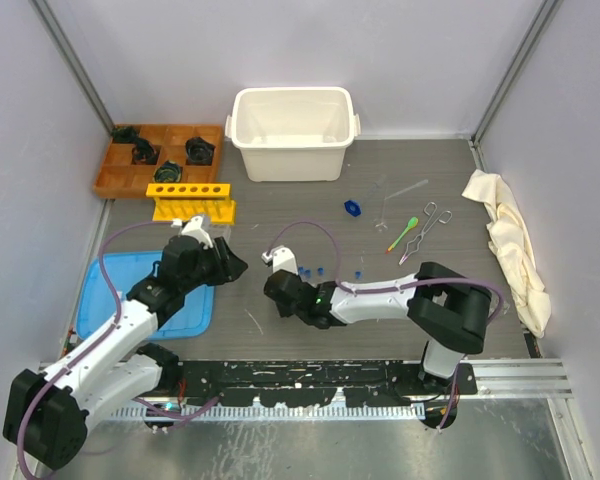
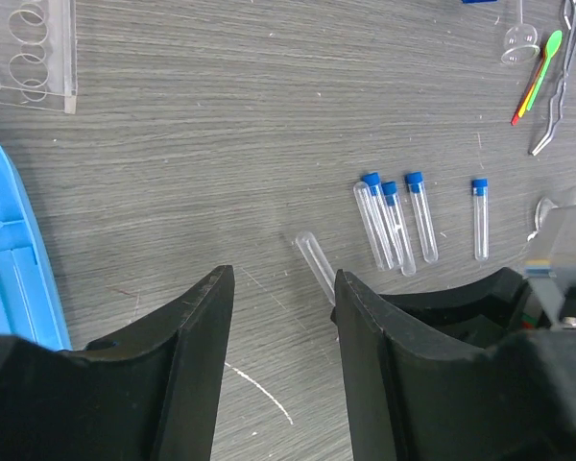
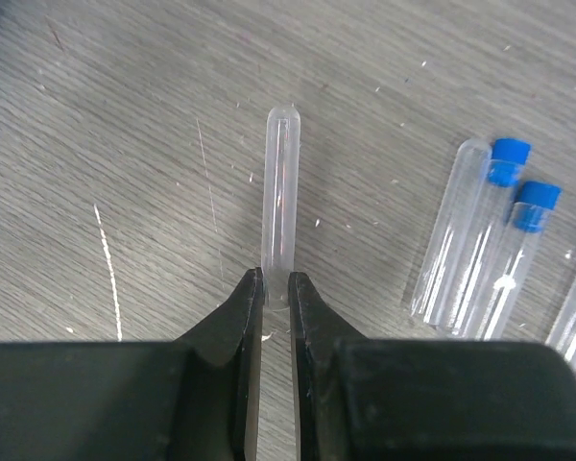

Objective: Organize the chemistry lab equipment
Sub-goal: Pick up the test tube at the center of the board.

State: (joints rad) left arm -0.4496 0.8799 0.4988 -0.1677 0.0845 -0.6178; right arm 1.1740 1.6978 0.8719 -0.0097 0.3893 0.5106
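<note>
Clear uncapped tube (image 3: 280,182) lies on the table (image 3: 96,115), its near end pinched in the right claw (image 3: 276,288). Blue-capped tubes (image 3: 504,240) lie apart at its 3 o'clock, with open grey surface at 9. Left claw (image 2: 283,288) hangs open, gripping nothing.

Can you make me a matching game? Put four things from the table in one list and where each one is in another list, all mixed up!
Things:
1. bare glass tube
2. green spoon
3. yellow rack
4. cream cloth

Places:
A. beside the metal forceps
B. pinched between the jaws of the right gripper
C. along the right wall
D. next to the orange tray

Pairs: 1-B, 2-A, 3-D, 4-C
</note>
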